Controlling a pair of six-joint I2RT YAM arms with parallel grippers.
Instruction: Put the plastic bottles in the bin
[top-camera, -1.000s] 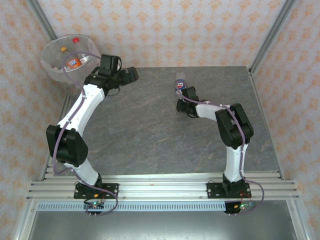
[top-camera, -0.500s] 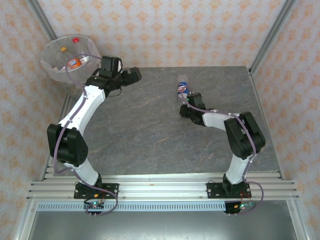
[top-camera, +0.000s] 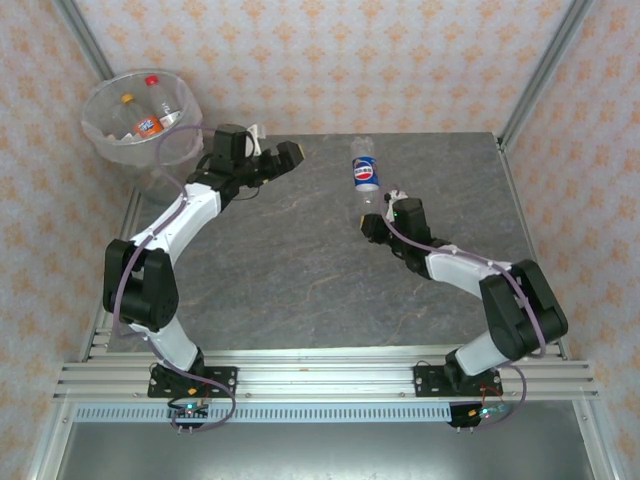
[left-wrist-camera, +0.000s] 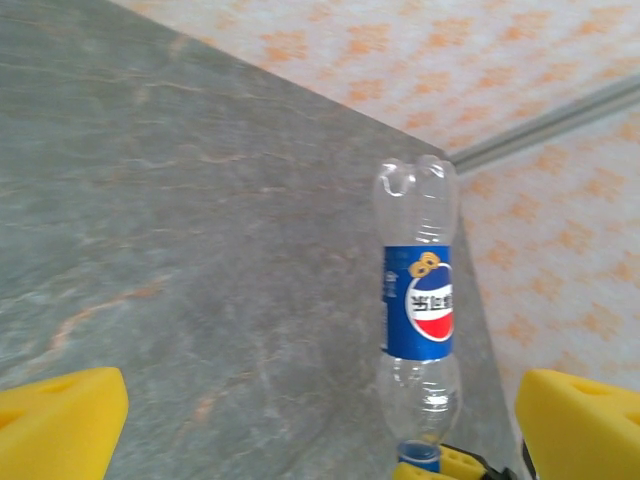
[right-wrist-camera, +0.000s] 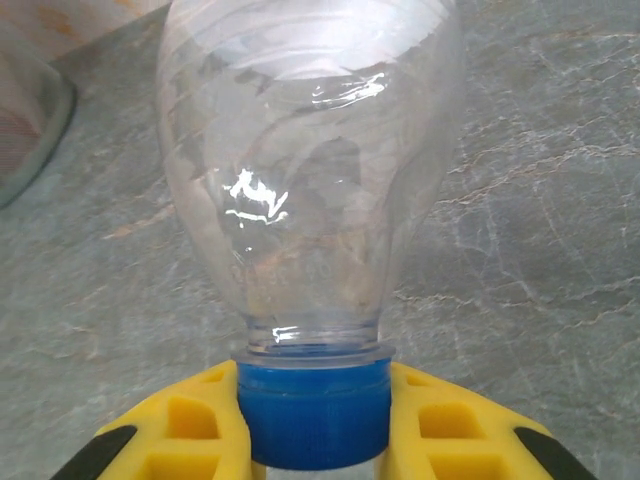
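The right hand was pressed together on the blue cap of the blue-label bottle, one yellow finger at each side of the cap. The bottle was tipped nearly on its side w/ its base away from the hand, and it looked lifted off the surface, over the far middle part. One sec. before, this bottle was lower and shorter in the top view, near the far edge, and the right arm was less folded. Since then the arm had folded back and raised the bottle.

The left hand was spread wide and held nothing. It had turned away from the bin and now pointed to the bottle, which showed between its two yellow fingers in the left wrist view, but well apart from them.

The bin stood off the far left corner of the surface, w/ at least two bottles in it.

My judgement: the pick was done and a hand-over was being prepared, since the bin is at the left arm's side, probably too far for the right arm. The next move needs the left hand to close on the bottle body before the right one lets go.
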